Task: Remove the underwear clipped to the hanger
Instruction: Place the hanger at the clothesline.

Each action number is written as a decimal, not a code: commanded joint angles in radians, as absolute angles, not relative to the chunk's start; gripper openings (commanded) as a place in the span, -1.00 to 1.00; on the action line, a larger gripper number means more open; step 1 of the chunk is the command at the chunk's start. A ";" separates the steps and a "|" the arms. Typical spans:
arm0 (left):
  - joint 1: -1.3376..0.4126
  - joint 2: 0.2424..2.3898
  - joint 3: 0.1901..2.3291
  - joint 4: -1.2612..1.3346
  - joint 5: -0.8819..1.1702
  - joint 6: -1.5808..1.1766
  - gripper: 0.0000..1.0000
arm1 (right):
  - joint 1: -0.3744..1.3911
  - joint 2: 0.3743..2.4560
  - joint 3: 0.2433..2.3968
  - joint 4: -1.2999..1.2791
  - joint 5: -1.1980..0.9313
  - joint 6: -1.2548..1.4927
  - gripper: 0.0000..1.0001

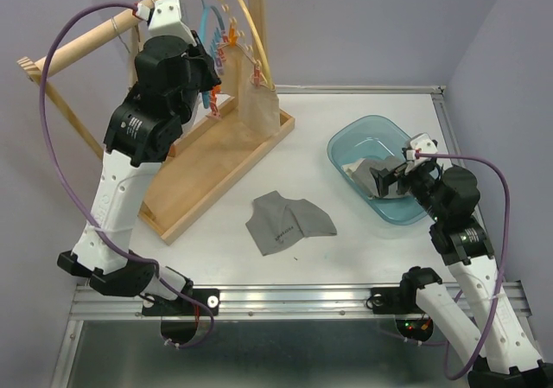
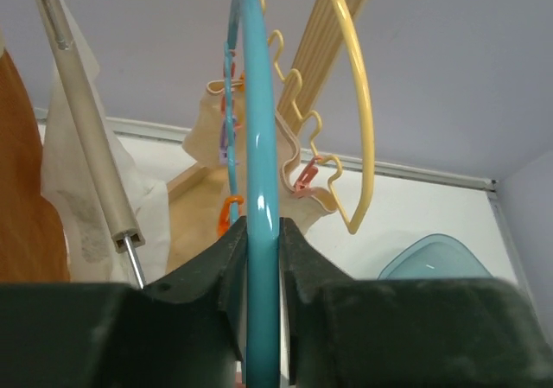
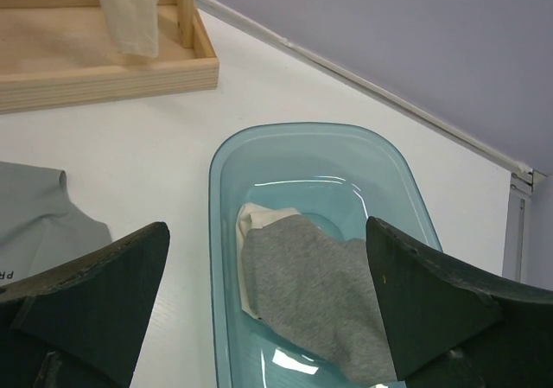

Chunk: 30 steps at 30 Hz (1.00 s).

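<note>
White table [image 1: 363, 254]: wooden rack tray [image 1: 216, 168], blue tub [image 1: 352, 137], grey briefs [image 1: 285, 222].

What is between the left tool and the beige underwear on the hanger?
The blue hanger: the left tool grips its bar, and the beige underwear hangs beyond it, pinned by a pink clip. Nothing else visible blocks the way.

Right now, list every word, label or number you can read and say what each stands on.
"PR": start of a print cut off by the right wrist view's edge, on the grey underwear lying on the table.
The same print in the top view: too small to read.
White markings on the left arm: too small to read.
Nothing else legible.
</note>
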State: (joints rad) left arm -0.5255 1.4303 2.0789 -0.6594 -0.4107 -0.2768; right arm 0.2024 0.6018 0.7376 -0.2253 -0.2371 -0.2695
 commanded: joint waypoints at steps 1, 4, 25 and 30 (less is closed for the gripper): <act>-0.520 1.355 2.082 -0.578 -0.351 -0.314 -0.19 | 0.193 0.591 0.713 -0.183 -0.281 -0.293 1.00; -0.522 1.339 2.088 -0.569 -0.319 -0.330 0.08 | 0.195 0.586 0.709 -0.190 -0.333 -0.308 1.00; -0.522 0.921 1.700 -0.295 0.064 -0.305 0.60 | 0.199 0.822 0.738 -0.716 -1.058 -1.153 1.00; -0.522 0.698 1.399 -0.180 0.171 -0.281 0.64 | 0.247 1.031 0.798 -0.749 -1.022 -1.195 1.00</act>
